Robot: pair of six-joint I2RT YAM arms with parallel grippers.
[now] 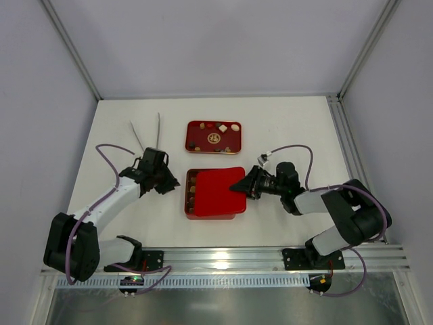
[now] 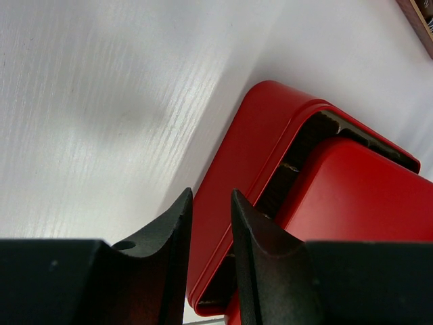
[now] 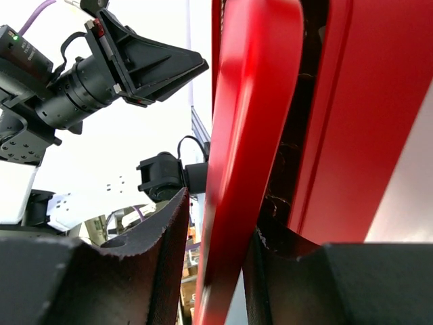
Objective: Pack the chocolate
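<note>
**A:** Where is the chocolate [image 1: 222,126]?

**B:** Most of the loose pieces lie in the far red tray [image 1: 189,135], well apart from both arms. A few more sit in the one column of compartments [image 1: 193,191] that shows along the left side of the red box [image 1: 210,216].

**A:** Why only that column?

**B:** The lid [image 1: 216,189] lies across the box, offset to the right, so it hides the rest. It isn't seated. Its right edge runs between the jaws of the right gripper [image 1: 242,184], which reaches in low from that side.

**A:** Is it clamped?

**B:** I cannot tell. The wrist view shows a sliver of gap beside one finger, so the hold may be loose.

**A:** And the left gripper [image 2: 212,196]?

**B:** It is just beside the box's left wall, its fingers parted by a narrow slit with nothing in it. My guess is that it's there to brace the box against a push on the lid.

**A:** What's the risk?

**B:** With pieces left in the tray, I'd judge the packing unfinished, so closing now looks early.
</note>
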